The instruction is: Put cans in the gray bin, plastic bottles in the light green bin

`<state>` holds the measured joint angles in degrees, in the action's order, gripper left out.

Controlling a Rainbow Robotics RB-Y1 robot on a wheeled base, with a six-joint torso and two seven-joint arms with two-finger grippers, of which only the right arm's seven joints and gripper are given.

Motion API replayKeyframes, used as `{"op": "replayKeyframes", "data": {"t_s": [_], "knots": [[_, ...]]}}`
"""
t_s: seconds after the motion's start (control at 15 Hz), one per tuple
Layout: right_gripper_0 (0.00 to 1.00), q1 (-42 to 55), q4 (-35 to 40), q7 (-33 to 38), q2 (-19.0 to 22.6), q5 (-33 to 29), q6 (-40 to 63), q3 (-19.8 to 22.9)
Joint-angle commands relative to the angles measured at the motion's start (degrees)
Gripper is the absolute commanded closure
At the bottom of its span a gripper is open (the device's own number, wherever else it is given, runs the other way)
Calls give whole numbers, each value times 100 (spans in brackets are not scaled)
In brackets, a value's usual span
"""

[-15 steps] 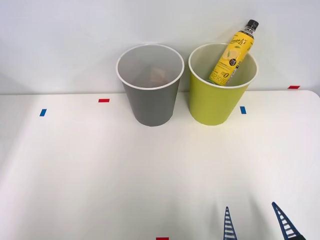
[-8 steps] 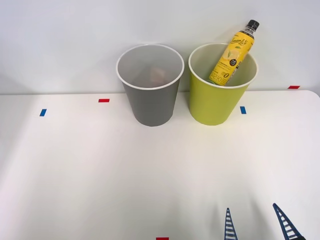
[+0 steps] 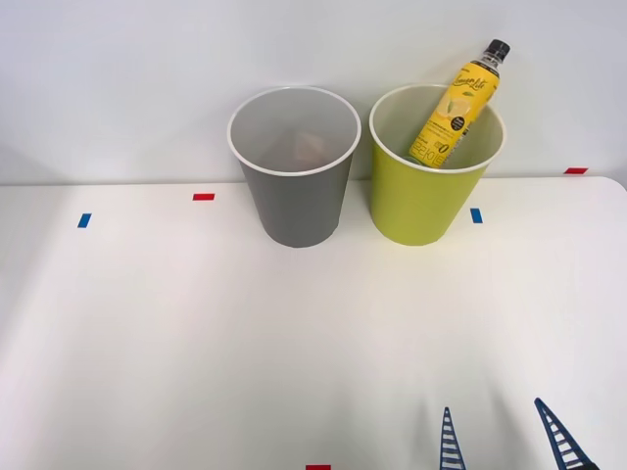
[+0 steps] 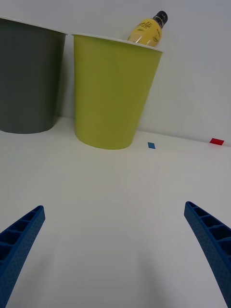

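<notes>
The bottle [image 3: 458, 108] already stands slanted inside the light green bin [image 3: 421, 201], its black cap poking above the rim, and something pale lies in the gray bin [image 3: 294, 201] just beside it, too dim to name. The bench [image 3: 196, 333] carries nothing else to sort, so the job looks about done; the right gripper [image 3: 505, 441] hangs low near the front edge, fingers [image 4: 19, 240] spread wide and holding nothing.

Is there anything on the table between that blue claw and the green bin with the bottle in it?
Nothing visible. The right gripper hangs open near the table's front edge, and bare white table lies between it and the light green bin, where the plastic bottle leans.
</notes>
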<state>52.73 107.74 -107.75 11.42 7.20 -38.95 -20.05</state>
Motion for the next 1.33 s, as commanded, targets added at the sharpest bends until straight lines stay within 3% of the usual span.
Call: {"op": "replayKeyframes", "data": {"t_s": [0.07,1.33], "knots": [[0,0,1,0,1,0,2,1],[0,0,1,0,1,0,2,1]]}}
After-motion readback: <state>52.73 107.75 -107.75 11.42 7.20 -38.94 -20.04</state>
